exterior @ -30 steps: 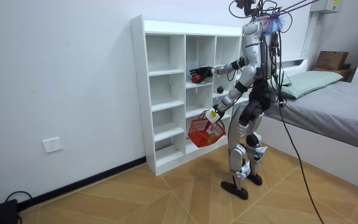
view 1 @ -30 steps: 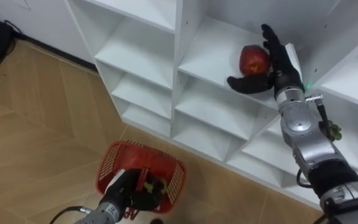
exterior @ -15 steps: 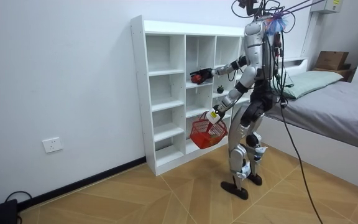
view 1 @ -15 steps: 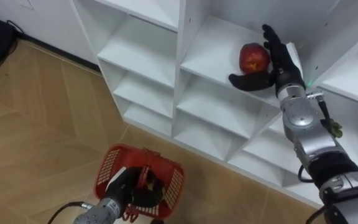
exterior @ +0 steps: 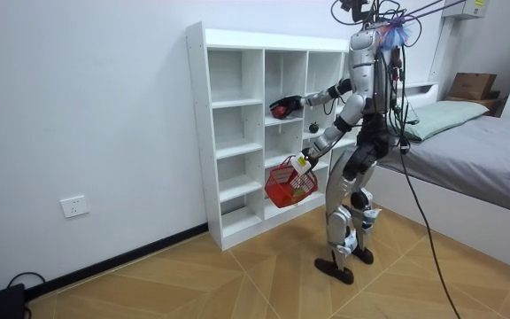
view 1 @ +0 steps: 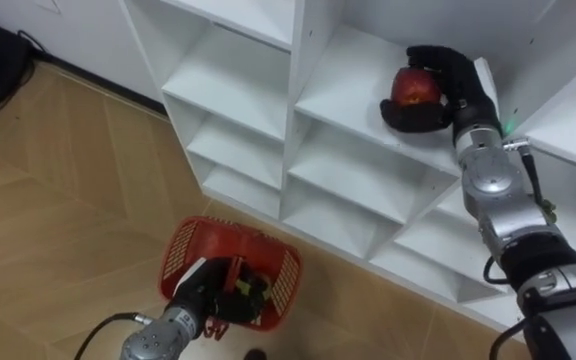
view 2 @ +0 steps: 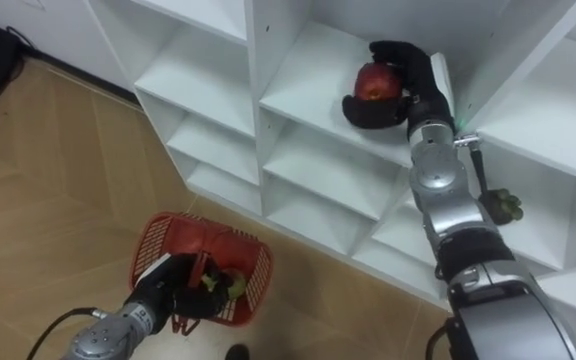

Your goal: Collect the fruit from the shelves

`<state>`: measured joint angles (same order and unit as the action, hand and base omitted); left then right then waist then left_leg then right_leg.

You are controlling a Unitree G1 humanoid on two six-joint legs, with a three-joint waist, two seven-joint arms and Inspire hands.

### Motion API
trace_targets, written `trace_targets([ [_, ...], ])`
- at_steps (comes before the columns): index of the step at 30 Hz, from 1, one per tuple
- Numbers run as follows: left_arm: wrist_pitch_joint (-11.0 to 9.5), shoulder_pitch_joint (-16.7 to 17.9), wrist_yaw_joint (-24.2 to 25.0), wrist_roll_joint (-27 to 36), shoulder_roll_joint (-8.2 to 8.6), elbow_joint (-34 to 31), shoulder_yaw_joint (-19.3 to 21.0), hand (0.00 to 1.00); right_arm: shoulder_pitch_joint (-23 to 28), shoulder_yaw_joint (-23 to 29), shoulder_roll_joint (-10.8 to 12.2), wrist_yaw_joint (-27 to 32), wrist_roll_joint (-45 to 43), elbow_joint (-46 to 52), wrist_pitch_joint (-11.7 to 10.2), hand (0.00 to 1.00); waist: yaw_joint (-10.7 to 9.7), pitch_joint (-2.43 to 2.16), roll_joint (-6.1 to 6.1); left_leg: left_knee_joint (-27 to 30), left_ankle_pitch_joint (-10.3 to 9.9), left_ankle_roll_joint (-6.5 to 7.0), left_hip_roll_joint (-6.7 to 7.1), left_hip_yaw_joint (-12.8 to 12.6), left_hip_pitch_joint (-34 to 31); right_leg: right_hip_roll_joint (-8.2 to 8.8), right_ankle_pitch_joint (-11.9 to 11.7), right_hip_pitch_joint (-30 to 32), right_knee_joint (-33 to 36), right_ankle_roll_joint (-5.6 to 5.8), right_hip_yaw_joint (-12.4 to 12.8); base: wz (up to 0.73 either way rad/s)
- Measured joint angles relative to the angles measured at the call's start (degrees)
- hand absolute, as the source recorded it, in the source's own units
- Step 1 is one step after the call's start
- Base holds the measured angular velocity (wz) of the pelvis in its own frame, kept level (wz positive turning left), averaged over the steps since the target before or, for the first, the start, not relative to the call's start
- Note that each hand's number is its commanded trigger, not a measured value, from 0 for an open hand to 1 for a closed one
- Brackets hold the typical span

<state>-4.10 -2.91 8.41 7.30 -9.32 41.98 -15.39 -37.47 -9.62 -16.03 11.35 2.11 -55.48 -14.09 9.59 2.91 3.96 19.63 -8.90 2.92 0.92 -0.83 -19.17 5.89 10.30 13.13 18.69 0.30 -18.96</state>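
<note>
Closet shelf (view 1: 336,72): R robot hand (view 1: 460,84) curled round apple (view 1: 415,87); L robot hand (view 1: 204,296) grips basket (view 1: 182,252).

— What is the right arm doing?

— It is reaching forward and slightly down, bent at the elbow, with the wrist lying in line with the forearm. The right hand (view 1: 460,92) is wrapping its fingers (view 1: 434,53) over the top of a red apple (view 1: 416,87), and the thumb is cupping it from below.

— And the left?

— The left arm is hanging low, bending at the elbow in front of the body. The left hand (view 1: 204,296) is curling round the handle of a red basket (view 1: 190,243). The robot is standing upright on both legs.
</note>
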Motion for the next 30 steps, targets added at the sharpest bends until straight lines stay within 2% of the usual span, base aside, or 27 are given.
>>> trace_targets([
  [7, -0.01, -0.01, 0.00, 0.04, -0.22, 0.01, -0.54, 1.00, 0.08, 0.27, -0.02, 0.07, -0.19, 0.03, -0.15, 1.00, 0.12, 0.13, -0.03, 0.00, 0.00, 0.00, -0.01, -0.02, -0.07, 0.00, 0.00, 0.01, -0.02, 0.00, -0.17, 0.01],
  [19, -0.15, 0.00, 0.00, 0.03, -0.23, 0.39, -0.60, 1.00, 0.35, 0.19, 0.12, 0.66, -2.36, 0.83, -0.78, 1.00, 0.18, 0.08, 0.07, 0.15, 0.00, 0.01, -0.08, -0.51, -0.04, 0.02, 0.00, 0.35, 0.08, 0.00, 0.34, -0.02],
  [24, -0.38, 0.00, -0.37, 0.05, -0.02, 0.89, -0.97, 1.00, 1.23, -0.51, 0.22, 1.24, -3.03, 2.76, -0.81, 1.00, 0.10, 0.04, 0.13, 0.01, 0.02, 0.01, -0.12, -0.86, 0.02, -0.02, 0.00, 0.63, 0.06, 0.00, 1.27, -0.04],
  [30, -0.82, -0.07, -0.91, 1.43, 1.03, 2.14, -0.97, 1.00, 4.03, -1.17, 1.16, 1.62, -5.08, 8.22, -0.08, 1.00, -0.26, 0.00, 0.19, -0.46, 0.02, 0.02, -0.22, -1.61, 0.29, -0.03, 0.00, 0.94, 0.09, 0.01, 1.86, -0.06],
])
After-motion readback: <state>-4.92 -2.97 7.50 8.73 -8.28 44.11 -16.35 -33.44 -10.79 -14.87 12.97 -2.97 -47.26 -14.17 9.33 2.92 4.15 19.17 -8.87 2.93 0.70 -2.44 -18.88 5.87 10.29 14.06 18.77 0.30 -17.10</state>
